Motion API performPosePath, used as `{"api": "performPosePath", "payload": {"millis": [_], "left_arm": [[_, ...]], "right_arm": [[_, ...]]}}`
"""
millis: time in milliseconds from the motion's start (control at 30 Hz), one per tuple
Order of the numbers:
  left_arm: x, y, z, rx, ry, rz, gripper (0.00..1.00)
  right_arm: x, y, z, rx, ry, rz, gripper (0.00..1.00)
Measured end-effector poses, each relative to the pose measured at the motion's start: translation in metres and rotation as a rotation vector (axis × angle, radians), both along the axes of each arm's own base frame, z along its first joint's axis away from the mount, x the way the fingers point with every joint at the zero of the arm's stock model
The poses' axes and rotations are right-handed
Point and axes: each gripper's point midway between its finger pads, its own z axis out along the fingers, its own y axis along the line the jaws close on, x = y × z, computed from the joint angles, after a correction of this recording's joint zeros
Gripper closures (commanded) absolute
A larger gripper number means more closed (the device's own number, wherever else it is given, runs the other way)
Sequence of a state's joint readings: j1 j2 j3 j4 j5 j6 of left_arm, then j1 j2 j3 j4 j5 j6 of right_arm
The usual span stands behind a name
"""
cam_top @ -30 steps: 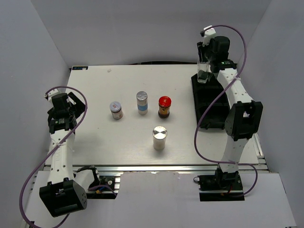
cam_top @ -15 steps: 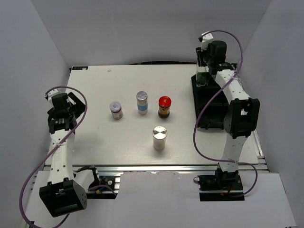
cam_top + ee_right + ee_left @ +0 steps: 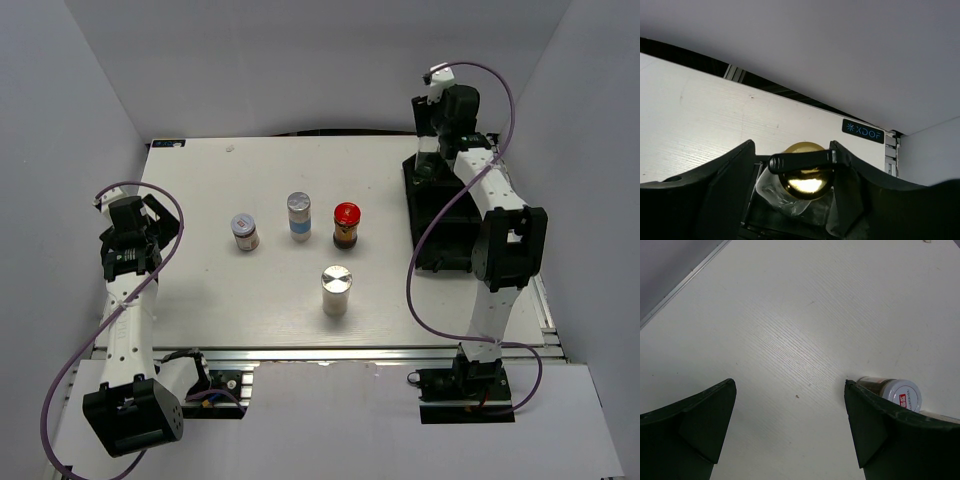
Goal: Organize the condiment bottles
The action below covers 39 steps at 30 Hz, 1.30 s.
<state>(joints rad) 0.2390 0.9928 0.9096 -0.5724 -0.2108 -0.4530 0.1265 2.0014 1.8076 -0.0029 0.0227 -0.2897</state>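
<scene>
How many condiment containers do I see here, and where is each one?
5. On the table: small jar, blue-labelled shaker, red-lidded jar, silver-capped shaker. One gold-topped glass bottle stands in the black tray's far end, at the right hand. Another may hide behind that arm.

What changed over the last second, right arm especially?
The right gripper lowered the clear glass bottle into the far end of the black tray, shifting slightly left. Its fingers flank the gold top; whether they have let go is unclear. Unchanged: left gripper open and parked; red-lidded jar, blue-labelled shaker, silver-capped shaker and small jar on the table.
</scene>
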Motion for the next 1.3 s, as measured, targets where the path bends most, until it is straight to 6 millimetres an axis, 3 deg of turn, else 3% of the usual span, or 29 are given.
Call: {"api": "performPosePath", "payload": {"millis": [267,467,533,567,800,933,1000,1133,1200,1300], "left_arm": [[0.0,0.0,0.0,0.0,0.0,0.0,0.02],[0.0,0.0,0.0,-0.001,0.0,0.0,0.02],[0.0,0.0,0.0,-0.003,-0.001,0.002,0.02],[0.0,0.0,0.0,-0.005,-0.002,0.007,0.02],[-0.002,0.003,0.0,-0.019,-0.008,0.059,0.02],[0.008,-0.01,0.012,-0.006,-0.034,0.047,0.02],[0.022,-0.025,0.023,0.002,-0.058,0.012,0.02],[0.057,-0.076,0.035,0.009,-0.094,-0.12,0.02],[0.072,-0.102,0.032,0.005,-0.095,-0.19,0.02],[0.084,-0.128,0.022,0.001,-0.069,-0.267,0.02]], "right_arm": [[0.001,-0.011,0.009,-0.01,-0.024,-0.056,0.27],[-0.004,-0.017,0.026,-0.003,-0.053,-0.093,0.21],[-0.004,-0.019,0.035,0.005,-0.076,-0.107,0.19],[-0.004,-0.02,0.041,0.008,-0.087,-0.111,0.11],[-0.016,-0.022,0.088,0.027,-0.17,-0.116,0.11],[-0.032,-0.016,0.125,0.043,-0.22,-0.072,0.11],[-0.045,-0.008,0.144,0.052,-0.241,-0.026,0.11],[-0.08,0.016,0.177,0.067,-0.258,0.08,0.11],[-0.101,0.042,0.185,0.065,-0.25,0.156,0.11],[-0.141,0.108,0.191,0.059,-0.231,0.347,0.11]]}}
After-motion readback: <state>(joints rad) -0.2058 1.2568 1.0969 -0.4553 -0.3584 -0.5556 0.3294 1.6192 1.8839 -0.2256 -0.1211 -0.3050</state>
